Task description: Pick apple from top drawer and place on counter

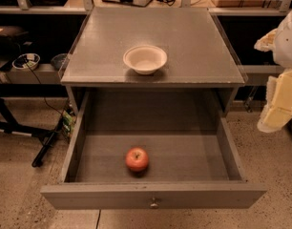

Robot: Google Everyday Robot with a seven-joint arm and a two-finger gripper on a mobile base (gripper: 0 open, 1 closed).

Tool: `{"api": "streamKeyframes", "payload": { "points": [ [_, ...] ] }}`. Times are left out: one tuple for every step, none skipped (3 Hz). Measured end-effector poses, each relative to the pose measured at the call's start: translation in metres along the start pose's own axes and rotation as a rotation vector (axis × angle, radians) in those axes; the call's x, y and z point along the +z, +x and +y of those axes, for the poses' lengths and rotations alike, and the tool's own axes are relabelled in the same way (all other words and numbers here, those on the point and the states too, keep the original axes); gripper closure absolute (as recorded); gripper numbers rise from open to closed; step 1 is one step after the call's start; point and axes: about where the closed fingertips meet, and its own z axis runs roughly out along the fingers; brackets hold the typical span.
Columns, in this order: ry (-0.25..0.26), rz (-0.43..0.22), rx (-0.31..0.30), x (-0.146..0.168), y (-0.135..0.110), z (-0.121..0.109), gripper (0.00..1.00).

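The small red apple (pixel 137 159) lies on the floor of the top drawer (pixel 153 195), near the middle front. The drawer is pulled fully out, its flat front panel and round metal knob (pixel 154 204) toward me. The grey counter (pixel 184 42) is the cabinet's flat top, just above and behind the drawer. My gripper (pixel 279 80) hangs at the far right edge of the view, beside the cabinet and level with the counter edge. It is well to the right of and above the apple, and partly cut off by the frame.
A white bowl (pixel 145 59) stands on the counter near its front edge, middle. Light-wood shelving (pixel 36 73) with cables and small bowls runs behind and to the left. A dark stand's legs (pixel 46 144) lie on the speckled floor at the left.
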Motion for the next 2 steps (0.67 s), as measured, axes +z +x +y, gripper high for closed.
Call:
{"api": "streamKeyframes", "payload": {
  "points": [
    [0.0,0.0,0.0,0.0,0.0,0.0,0.0],
    [-0.006,-0.058,-0.007,-0.0018,-0.0013,-0.0001,0.0]
  ]
}}
